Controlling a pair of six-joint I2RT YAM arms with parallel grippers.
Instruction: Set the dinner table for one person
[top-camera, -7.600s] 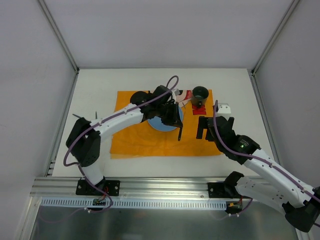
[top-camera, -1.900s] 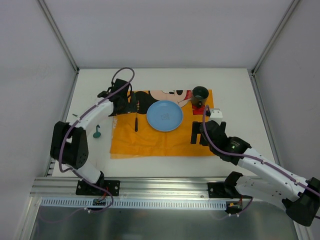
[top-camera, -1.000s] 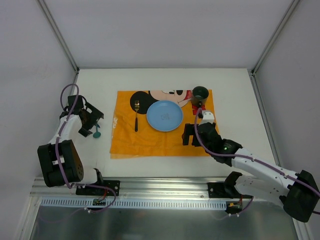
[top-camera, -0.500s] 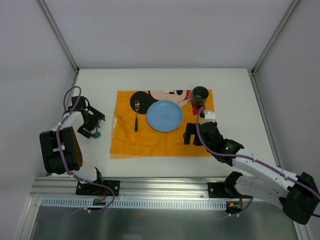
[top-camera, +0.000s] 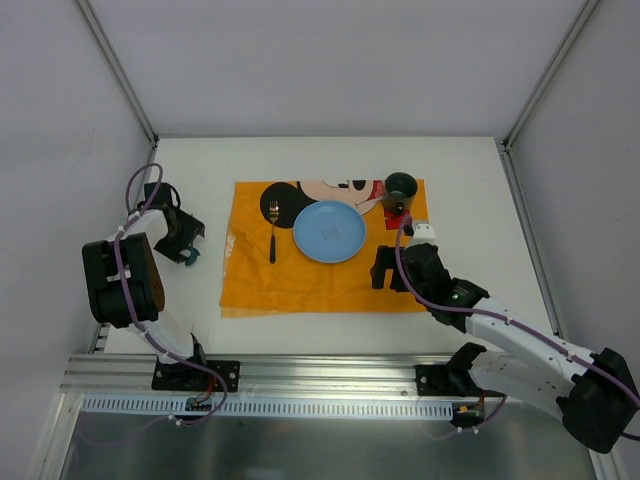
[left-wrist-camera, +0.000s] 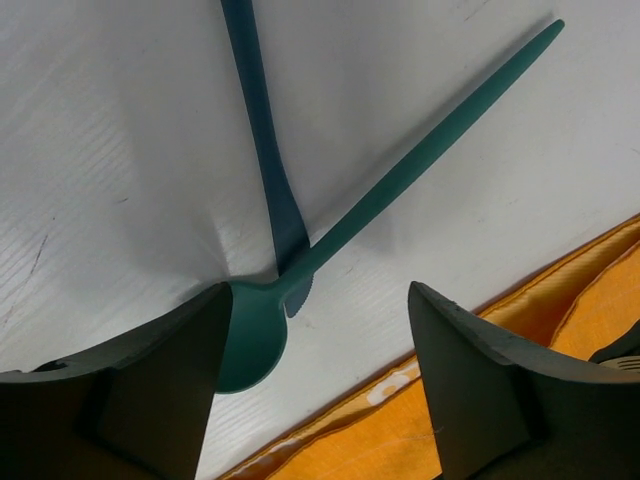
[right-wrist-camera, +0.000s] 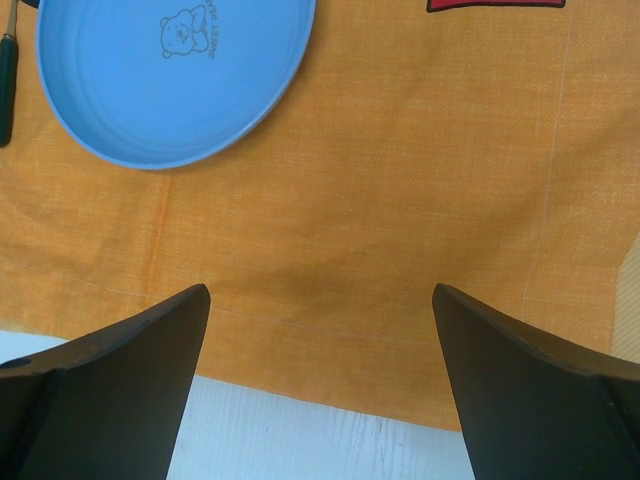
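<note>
We hover the left tool (left-wrist-camera: 318, 330), jaws apart and gripping nothing, over the teal spoon (left-wrist-camera: 400, 175) on the counter (top-camera: 330, 335) left of the orange placemat (top-camera: 300, 285), its handle slanting across a teal knife (left-wrist-camera: 262, 130); the right tool (right-wrist-camera: 320, 290) gapes idle.

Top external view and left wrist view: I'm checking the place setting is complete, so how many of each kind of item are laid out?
Plate: 1
Fork: 1
Cup: 1
Spoon: 1
Knife: 1
Placemat: 1
Total: 6
</note>
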